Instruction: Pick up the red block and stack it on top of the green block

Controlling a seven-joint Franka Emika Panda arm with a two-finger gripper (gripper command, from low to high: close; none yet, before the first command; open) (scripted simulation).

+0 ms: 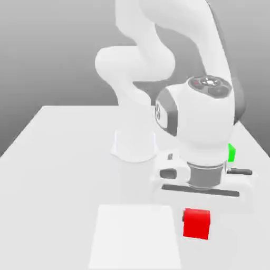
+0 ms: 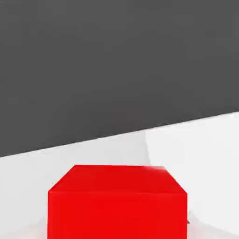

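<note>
**Exterior view.** The white arm (image 1: 158, 47) bends over from its base (image 1: 134, 145) and points its hand straight down at the table (image 1: 58, 158). The gripper (image 1: 196, 210) is drawn together on the red block (image 1: 196, 224), which sits directly under the hand, towards the near edge of the table. The white fingers are hard to pick out against the white top. The block is just beside a paler rectangular patch (image 1: 134, 237) on the table, on the side of the patch towards the exterior view's right, and it does not overlap the patch. The green block (image 1: 231, 153) shows as a narrow sliver behind the hand, on the exterior view's right. The wrist housing hides most of it. It lies farther back on the table than the red block, and the two are apart. This view gives the whole layout: arm, base and both blocks.

**Hand view.** The red block (image 2: 117, 205) is very close to the camera, with its top face and one side face turned towards it. Both faces are plain and unmarked. A small dark speck sits at one lower corner of the block. White table (image 2: 196, 149) spreads around and behind the block, and beyond the table edge the background is a flat dark grey. This view adds the close look at the block's faces and its square sit under the hand.
</note>
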